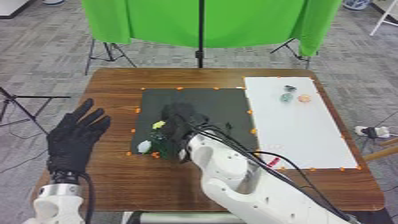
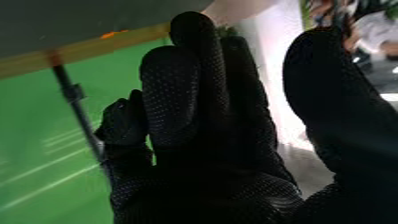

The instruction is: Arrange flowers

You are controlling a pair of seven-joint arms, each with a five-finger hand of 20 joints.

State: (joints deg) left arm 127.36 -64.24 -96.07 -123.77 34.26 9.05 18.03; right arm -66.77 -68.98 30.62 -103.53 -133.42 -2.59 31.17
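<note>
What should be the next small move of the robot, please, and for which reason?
Perhaps the right hand should ease a little left, toward the yellow flower: the flower shows just beside it over the black mat.

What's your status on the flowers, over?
Left hand open, left of black mat. Right hand mostly closed, over mat. Yellow flower, white flower there too. Possible snag: cables along right arm.
</note>
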